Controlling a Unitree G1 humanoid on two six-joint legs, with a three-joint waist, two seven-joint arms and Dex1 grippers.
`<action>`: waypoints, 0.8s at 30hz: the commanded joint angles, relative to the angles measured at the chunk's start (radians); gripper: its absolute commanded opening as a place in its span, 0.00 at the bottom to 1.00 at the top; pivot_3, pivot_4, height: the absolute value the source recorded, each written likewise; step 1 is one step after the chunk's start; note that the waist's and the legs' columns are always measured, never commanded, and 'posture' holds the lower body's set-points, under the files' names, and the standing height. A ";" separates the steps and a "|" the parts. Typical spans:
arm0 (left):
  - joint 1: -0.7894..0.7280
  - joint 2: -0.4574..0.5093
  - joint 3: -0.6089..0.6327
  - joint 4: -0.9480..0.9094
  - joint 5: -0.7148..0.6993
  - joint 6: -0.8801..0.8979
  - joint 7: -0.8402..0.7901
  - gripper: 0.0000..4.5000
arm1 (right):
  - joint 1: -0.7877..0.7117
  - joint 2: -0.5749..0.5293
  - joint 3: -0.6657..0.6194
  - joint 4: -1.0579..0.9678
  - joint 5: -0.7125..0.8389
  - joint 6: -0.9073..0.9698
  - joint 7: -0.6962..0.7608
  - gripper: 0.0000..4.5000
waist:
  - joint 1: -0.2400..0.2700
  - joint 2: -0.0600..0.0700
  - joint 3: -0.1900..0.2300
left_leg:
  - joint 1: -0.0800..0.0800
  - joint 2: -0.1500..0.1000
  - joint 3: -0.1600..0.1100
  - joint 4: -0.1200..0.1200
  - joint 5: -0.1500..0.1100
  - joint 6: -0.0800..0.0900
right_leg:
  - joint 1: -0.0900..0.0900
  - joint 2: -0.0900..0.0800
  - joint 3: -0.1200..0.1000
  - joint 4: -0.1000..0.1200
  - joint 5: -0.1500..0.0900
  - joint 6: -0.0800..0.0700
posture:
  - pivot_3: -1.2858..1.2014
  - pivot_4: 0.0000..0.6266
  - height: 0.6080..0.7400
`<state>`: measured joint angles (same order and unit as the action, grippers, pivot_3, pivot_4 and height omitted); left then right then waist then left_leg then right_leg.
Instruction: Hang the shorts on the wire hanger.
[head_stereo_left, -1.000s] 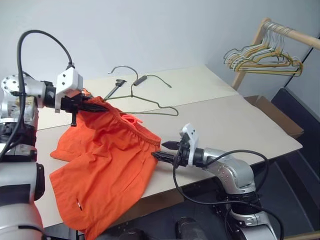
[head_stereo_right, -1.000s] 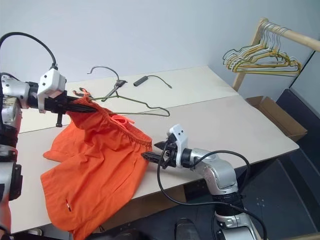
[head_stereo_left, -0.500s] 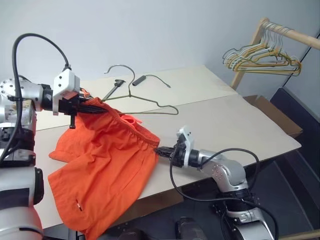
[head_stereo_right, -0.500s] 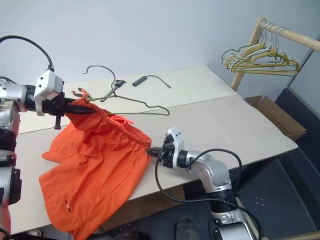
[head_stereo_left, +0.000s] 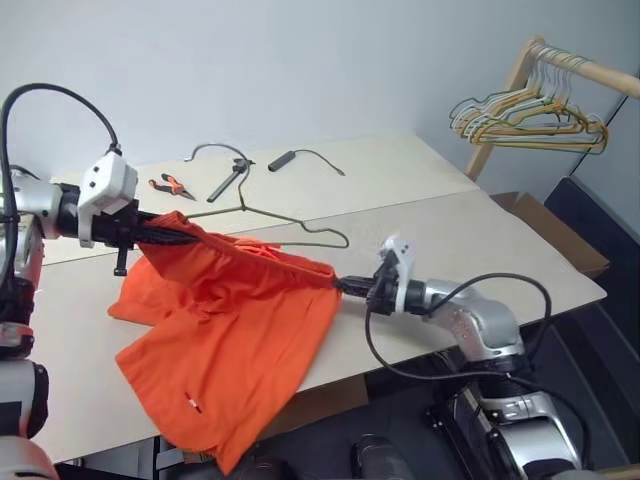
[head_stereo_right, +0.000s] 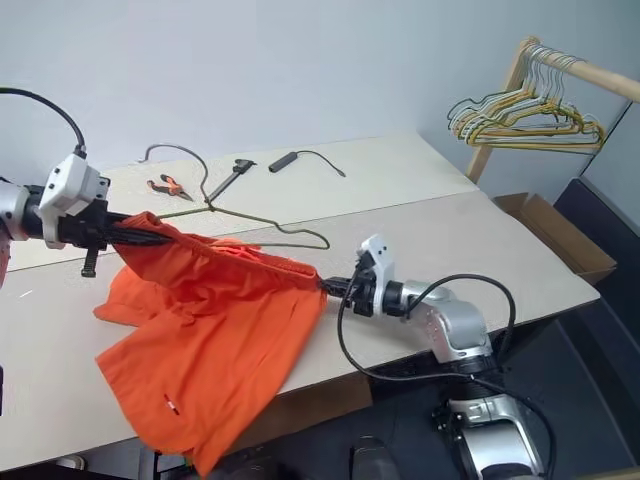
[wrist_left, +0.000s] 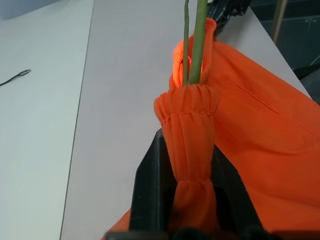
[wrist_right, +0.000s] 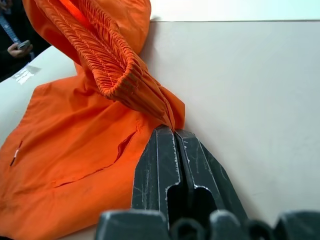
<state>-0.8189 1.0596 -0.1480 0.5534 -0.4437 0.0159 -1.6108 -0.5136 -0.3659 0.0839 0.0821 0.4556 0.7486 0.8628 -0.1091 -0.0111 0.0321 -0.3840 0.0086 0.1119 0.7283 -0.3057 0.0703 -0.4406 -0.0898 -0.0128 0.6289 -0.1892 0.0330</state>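
Observation:
The orange shorts (head_stereo_left: 240, 330) lie on the table, their gathered waistband pulled taut between my two grippers. My left gripper (head_stereo_left: 165, 232) is shut on the waistband's left end; in the left wrist view its fingers (wrist_left: 150, 190) clamp the bunched elastic. The thin olive wire hanger (wrist_left: 198, 45) runs into the waistband opening there, and its hook and far arm (head_stereo_left: 275, 214) are held up above the table behind the shorts. My right gripper (head_stereo_left: 345, 285) is shut on the waistband's right end, and its closed fingertips (wrist_right: 175, 137) pinch the fabric edge. The legs hang over the table's front edge.
Orange-handled pliers (head_stereo_left: 170, 185), a black tool (head_stereo_left: 228, 180) and a black cable with a cylindrical end (head_stereo_left: 285, 158) lie at the back of the table (head_stereo_left: 450, 220). A wooden rack with a bunch of hangers (head_stereo_left: 530, 120) and a cardboard box (head_stereo_left: 540, 225) stand to the right.
My right gripper closed on the waistband's right end and pulled it right, stretching the waistband. The left gripper drew a little left, taking the shorts and the hanger with it.

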 joint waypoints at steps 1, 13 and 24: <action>-0.006 0.068 -0.002 -0.020 -0.062 -0.029 -0.004 0.00 | -0.040 -0.046 -0.044 0.065 0.008 -0.004 0.031 0.01 | 0.001 0.000 0.000 | 0.000 0.000 0.000 0.000 0.000 0.000 | 0.000 0.000 0.000 0.000 0.000 0.000 | 0.48 0.00 1.00; -0.019 0.099 -0.086 0.058 0.004 -0.127 -0.004 0.00 | -0.097 -0.092 -0.020 0.212 -0.046 -0.081 0.075 0.01 | 0.013 0.000 0.000 | 0.000 0.000 0.001 0.000 0.000 0.000 | 0.000 0.000 0.000 0.000 0.000 0.000 | 0.48 0.00 1.00; -0.044 0.064 -0.052 0.131 0.145 -0.190 -0.004 0.00 | -0.105 -0.122 0.003 0.230 -0.068 -0.121 0.091 0.01 | 0.012 0.000 0.000 | -0.001 0.000 0.001 0.000 0.000 0.000 | 0.000 0.000 0.000 -0.001 0.000 0.000 | 0.48 0.00 1.00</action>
<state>-0.8278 1.0881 -0.2510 0.6549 -0.3333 -0.1597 -1.6109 -0.6122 -0.4267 0.1225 0.2866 0.4257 0.6445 0.9647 -0.0969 -0.0111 0.0321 -0.3847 0.0084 0.1130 0.7282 -0.3059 0.0707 -0.4409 -0.0900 -0.0127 0.6280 -0.1892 0.0331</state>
